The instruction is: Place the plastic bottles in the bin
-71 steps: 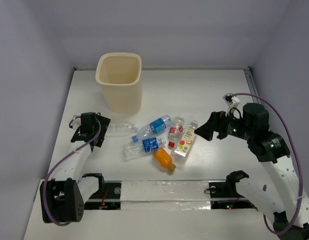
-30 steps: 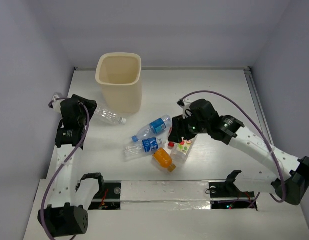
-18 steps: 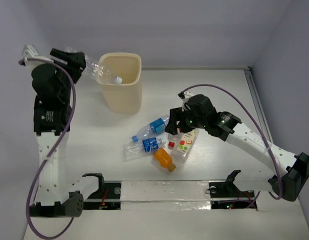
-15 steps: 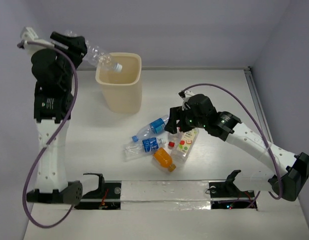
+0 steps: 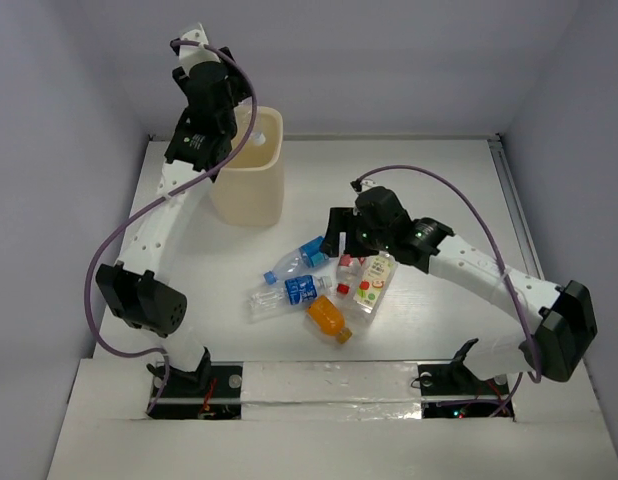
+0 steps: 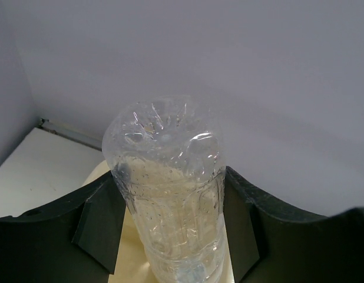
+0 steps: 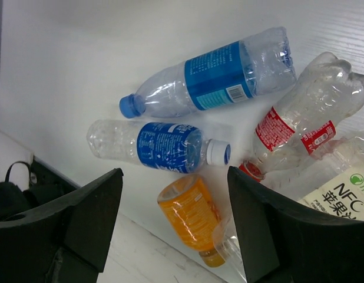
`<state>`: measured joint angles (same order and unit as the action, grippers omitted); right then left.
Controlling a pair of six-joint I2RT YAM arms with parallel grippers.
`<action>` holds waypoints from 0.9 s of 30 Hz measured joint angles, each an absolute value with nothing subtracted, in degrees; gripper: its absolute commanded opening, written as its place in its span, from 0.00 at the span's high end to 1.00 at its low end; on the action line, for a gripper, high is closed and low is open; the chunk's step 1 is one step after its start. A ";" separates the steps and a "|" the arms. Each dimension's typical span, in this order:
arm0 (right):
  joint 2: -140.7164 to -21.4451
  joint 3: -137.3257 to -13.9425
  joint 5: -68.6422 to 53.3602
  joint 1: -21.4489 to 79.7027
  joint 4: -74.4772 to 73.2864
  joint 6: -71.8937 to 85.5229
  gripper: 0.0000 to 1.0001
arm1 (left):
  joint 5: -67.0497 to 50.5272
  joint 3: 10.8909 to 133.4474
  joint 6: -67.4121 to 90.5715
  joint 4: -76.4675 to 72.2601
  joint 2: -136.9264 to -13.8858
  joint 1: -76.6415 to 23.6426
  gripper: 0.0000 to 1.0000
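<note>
One plain clear bottle (image 6: 170, 194), two blue-labelled bottles (image 7: 220, 73) (image 7: 161, 147), one red-labelled bottle (image 7: 294, 127), one orange bottle (image 7: 188, 212), one white-labelled bottle (image 7: 341, 197), apparently fruit-printed though cut off, six counted in all, one cream bin (image 5: 259, 195), two robot arms (image 5: 154, 225) (image 5: 479, 270).

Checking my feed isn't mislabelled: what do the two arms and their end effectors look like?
Left arm and right arm: white links, black joints and bases, a looping purple cable each. End effector fingers are matte black, broad and angular.
</note>
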<state>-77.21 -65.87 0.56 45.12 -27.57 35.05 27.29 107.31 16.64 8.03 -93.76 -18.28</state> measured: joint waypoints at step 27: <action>-106.74 -78.74 10.81 45.08 -25.58 57.45 0.08 | 13.91 72.55 22.57 7.57 -58.78 -27.09 0.11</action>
<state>-106.74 -78.74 10.81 45.08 -25.58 57.45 13.91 72.55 22.57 7.57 -58.78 -27.09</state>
